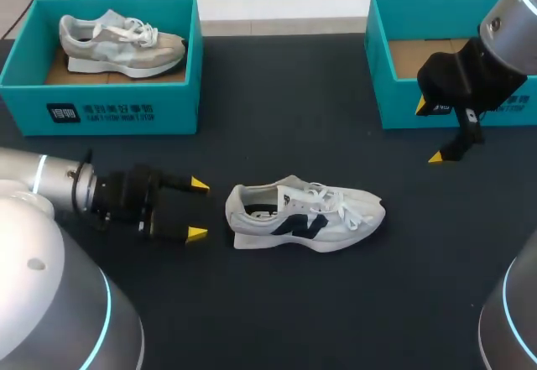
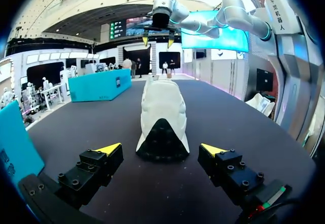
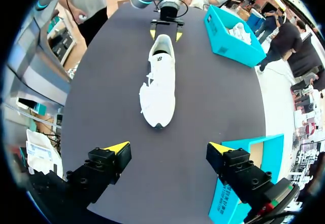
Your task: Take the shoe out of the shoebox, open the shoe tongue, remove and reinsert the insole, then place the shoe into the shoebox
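Shoe (image 1: 306, 217) at lower middle looks light and soft-sided; its stiffer heel seems the best hold. Left gripper (image 1: 198, 209) sits spread beside that heel.

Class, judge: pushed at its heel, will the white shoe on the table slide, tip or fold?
The white shoe stands flat and low, so it probably slides rather than tips. Its loose laces likely flop, and it may give when pinched.

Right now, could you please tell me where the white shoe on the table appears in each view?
Head view: white shoe lies on the table's middle, heel toward the left gripper.
Left wrist view: just ahead of that gripper's open fingers, heel nearest.
Right wrist view: ahead of the right gripper, toe nearest.
Shared landmark: the left gripper at the shoe's heel.
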Tool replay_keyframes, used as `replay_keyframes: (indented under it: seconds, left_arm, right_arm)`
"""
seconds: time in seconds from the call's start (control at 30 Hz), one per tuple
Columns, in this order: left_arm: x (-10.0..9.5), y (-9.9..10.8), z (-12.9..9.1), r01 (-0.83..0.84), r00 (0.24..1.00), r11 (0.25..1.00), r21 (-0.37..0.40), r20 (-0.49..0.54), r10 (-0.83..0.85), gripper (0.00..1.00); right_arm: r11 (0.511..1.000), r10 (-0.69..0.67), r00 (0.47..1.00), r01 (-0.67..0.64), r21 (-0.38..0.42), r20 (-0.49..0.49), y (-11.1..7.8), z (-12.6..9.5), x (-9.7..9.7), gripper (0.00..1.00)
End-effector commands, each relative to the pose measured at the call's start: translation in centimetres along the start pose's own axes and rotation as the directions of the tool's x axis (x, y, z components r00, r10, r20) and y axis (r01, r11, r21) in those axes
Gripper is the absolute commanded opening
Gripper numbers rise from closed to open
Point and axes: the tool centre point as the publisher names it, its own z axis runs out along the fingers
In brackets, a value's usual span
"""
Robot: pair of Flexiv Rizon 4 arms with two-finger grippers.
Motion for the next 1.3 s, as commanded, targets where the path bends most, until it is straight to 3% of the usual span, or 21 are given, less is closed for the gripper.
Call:
replay_keyframes:
  seconds: [0.03,0.27,1.0,1.3]
  left_arm:
    - [-0.3,0.0,1.3,-0.011,1.000,1.000,-0.010,-0.003,0.011,1.00]
    - [-0.2,-0.8,2.0,-0.033,0.999,0.999,0.004,0.019,0.033,1.00]
    - [-1.6,-0.9,7.8,-0.025,0.998,0.999,0.023,-0.051,0.026,1.00]
    - [-0.6,-1.2,9.9,-0.010,0.997,1.000,0.020,-0.070,0.011,1.00]
  right_arm:
    - [1.000,0.000,1.000,0.000,0.002,0.000,0.0,0.1,0.0,1.00]
    - [1.000,0.000,1.000,0.000,0.002,0.000,0.0,0.1,0.0,1.00]
    - [1.000,0.000,1.000,0.000,0.002,0.000,0.0,0.1,0.0,1.00]
    - [1.000,0.000,1.000,0.000,0.002,0.000,0.0,0.1,0.0,1.00]
